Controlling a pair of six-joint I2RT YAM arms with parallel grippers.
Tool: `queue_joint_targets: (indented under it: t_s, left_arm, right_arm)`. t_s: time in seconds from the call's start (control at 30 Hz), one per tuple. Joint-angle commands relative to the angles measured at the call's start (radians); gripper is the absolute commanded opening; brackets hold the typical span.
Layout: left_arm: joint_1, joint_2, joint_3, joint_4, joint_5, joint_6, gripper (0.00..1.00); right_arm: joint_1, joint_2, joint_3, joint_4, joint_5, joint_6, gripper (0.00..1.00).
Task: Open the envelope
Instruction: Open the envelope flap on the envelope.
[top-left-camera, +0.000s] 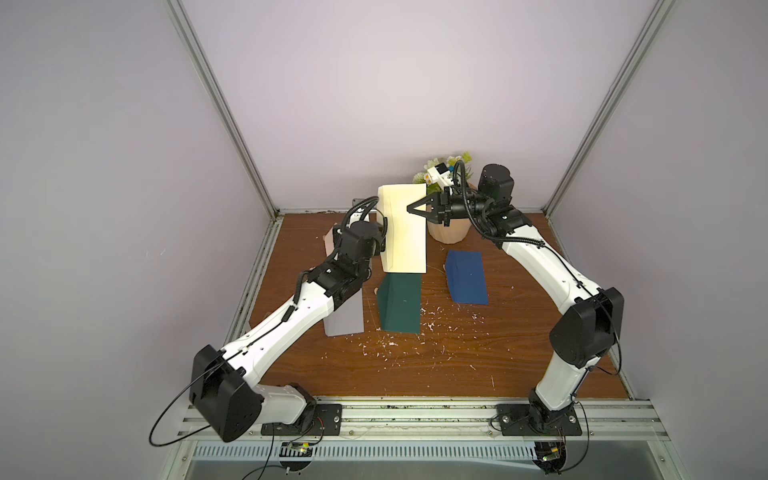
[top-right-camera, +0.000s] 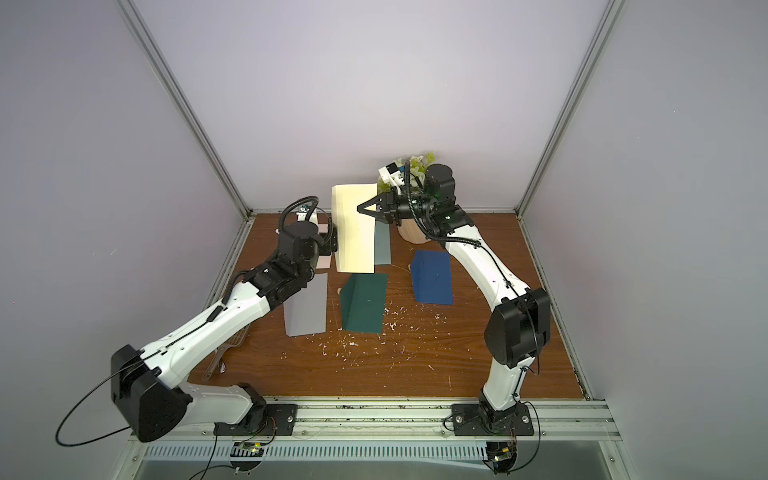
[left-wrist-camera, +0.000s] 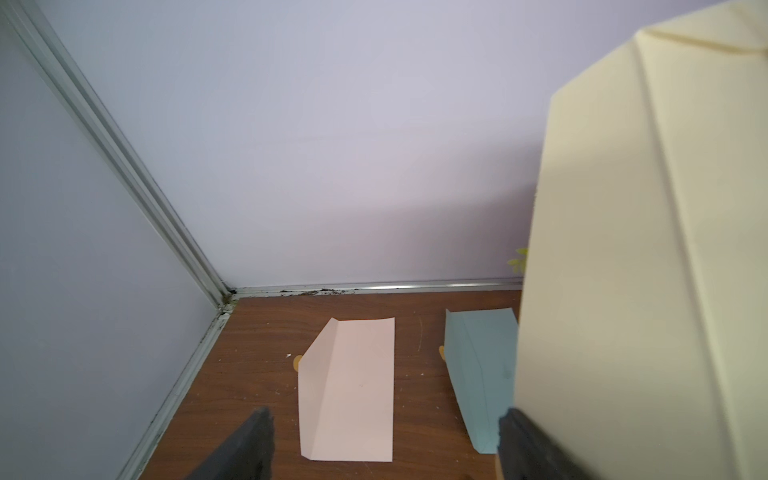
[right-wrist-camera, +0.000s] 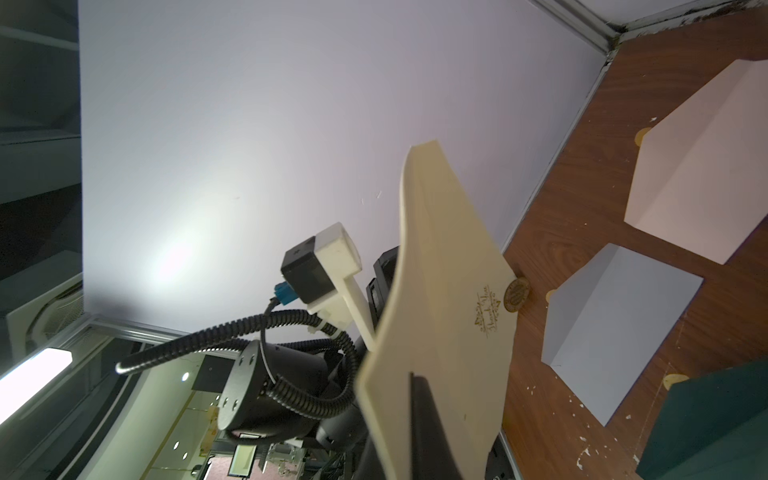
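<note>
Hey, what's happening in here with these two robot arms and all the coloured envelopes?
The right gripper is pinching a cream envelope and holding it up above the wooden table. The left gripper is open right beside it, gripping nothing. A dark green envelope, a blue envelope and a grey envelope lie flat on the table below. The goal is to open the cream one; whether its flap is loose yet is hard to tell.

Left tool (left-wrist-camera: 384, 417) wide, right tool (top-left-camera: 410, 207) closed.
</note>
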Motion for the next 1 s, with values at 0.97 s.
queue_joint_targets:
  t_s: [0.97]
  left_arm:
    - [0.149, -0.300, -0.039, -0.117, 0.160, -0.081, 0.93]
  right_arm:
    - [-0.038, -0.051, 0.059, -0.323, -0.033, -0.297, 0.00]
